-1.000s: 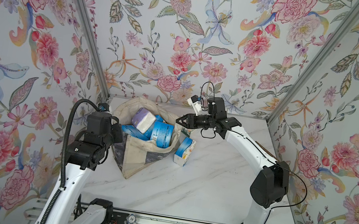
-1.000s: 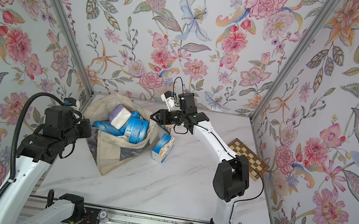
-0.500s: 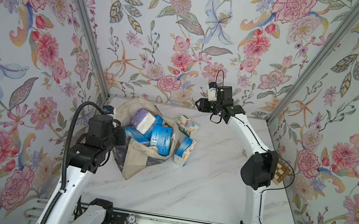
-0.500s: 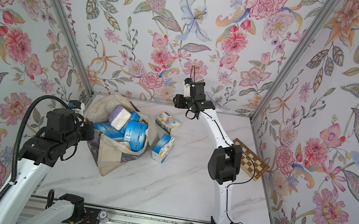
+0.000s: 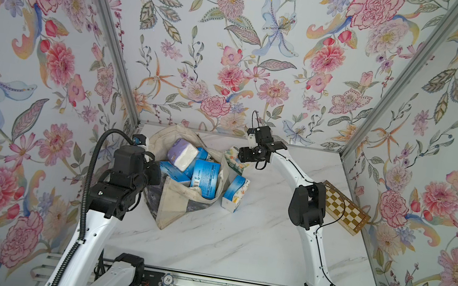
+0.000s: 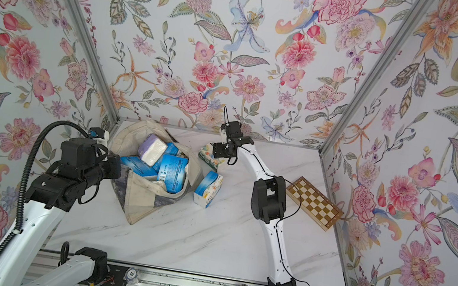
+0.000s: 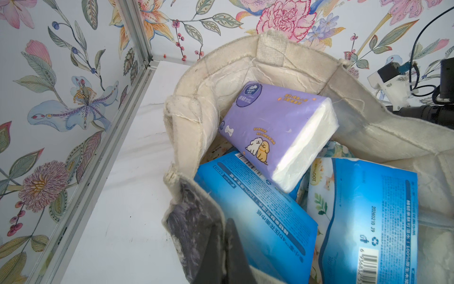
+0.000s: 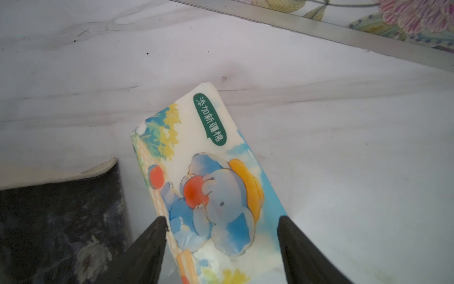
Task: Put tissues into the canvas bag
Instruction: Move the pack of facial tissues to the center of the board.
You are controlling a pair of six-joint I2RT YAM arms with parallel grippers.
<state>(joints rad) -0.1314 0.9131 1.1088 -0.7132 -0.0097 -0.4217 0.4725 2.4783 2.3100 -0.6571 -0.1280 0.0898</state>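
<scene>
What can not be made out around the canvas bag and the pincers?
- Number of tissues in the canvas bag: in both top views and the left wrist view, the lavender pack and blue packs cover lower ones.
- Left pincer: hidden under its arm in both top views; cut by the frame edge in the left wrist view.
- Elephant pack: one end cut off by the right wrist view's edge.
</scene>
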